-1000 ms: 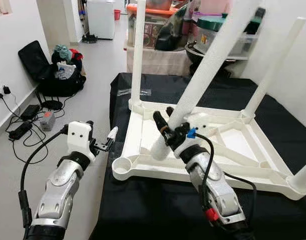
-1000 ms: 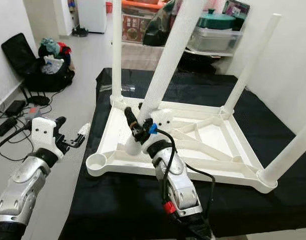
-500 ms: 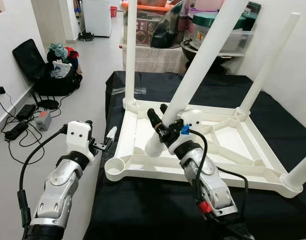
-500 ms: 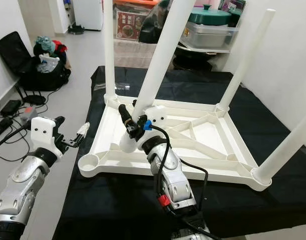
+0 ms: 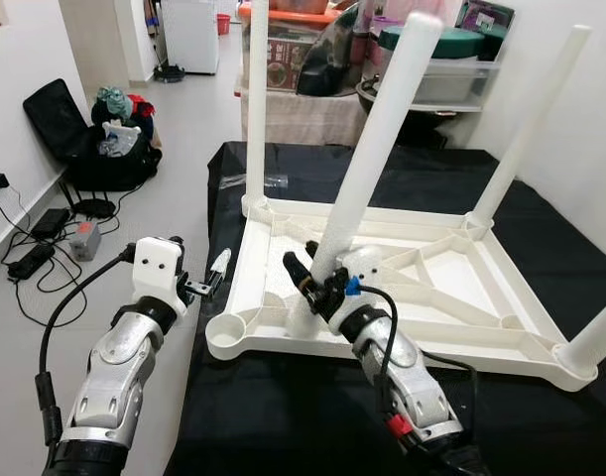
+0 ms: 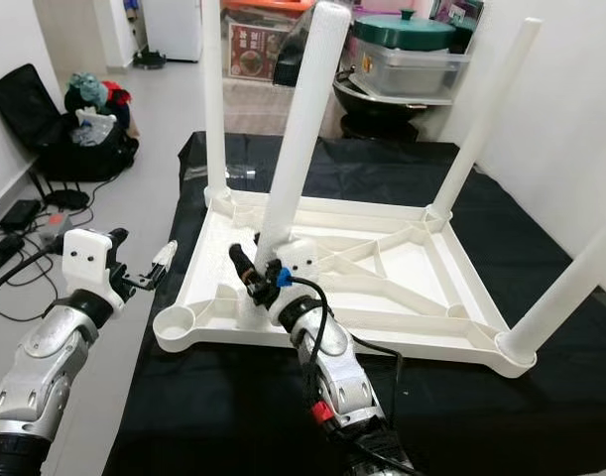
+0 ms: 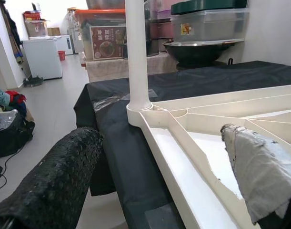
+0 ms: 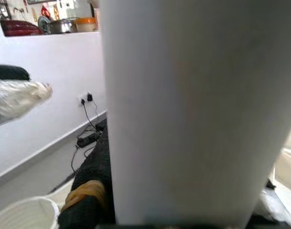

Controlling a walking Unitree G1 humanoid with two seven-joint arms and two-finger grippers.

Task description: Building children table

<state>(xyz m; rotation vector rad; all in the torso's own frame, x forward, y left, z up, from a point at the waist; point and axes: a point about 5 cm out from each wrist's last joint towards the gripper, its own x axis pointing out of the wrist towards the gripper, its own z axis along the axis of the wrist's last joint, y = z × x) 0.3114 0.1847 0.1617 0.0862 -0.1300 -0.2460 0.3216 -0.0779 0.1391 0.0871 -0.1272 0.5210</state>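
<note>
The left gripper [image 5: 211, 281] hangs open and empty just off the near-left edge of the black-draped bench, beside the upturned white plastic tabletop [image 5: 481, 327] that lies there with legs already standing at its other corners. Right of it, the right gripper [image 5: 304, 281] clamps the loose fourth leg [image 5: 372, 159] near its foot, tilted just beside the empty corner socket [image 5: 226, 329]. The hollow tube looks light, stiff and smooth, so a low grip seems best for steering it in.

White walls, pale tile floor [image 5: 188, 129]; black-clothed bench [image 5: 283, 436]; black suitcase [image 5: 69, 124] w/ clothes, white fridge [image 5: 193, 35] at back.
</note>
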